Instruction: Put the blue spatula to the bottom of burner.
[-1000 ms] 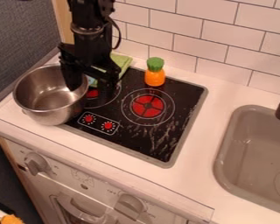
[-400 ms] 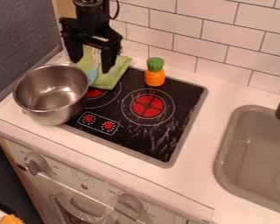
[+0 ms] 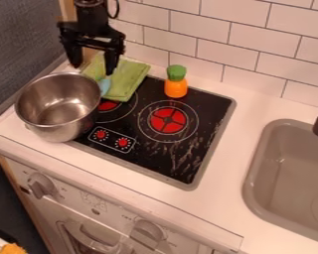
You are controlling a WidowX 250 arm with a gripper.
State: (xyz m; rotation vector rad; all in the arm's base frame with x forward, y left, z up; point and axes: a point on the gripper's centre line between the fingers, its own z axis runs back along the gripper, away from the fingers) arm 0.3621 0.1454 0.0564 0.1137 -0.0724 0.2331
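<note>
White surface (image 3: 218,208), left end: the blue spatula (image 3: 105,86) shows between the green cloth (image 3: 127,78) and pot (image 3: 58,126). The pincer (image 3: 93,69) hangs over the cloth, wide and empty, presumably parted to straddle or clear the spatula's handle.

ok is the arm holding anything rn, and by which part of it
Nothing is held: the end effector hangs open near the green cloth, its two fingers spread apart.

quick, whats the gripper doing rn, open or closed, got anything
Gripper: open, fingers wide apart, holding nothing, up by the green cloth.
</note>
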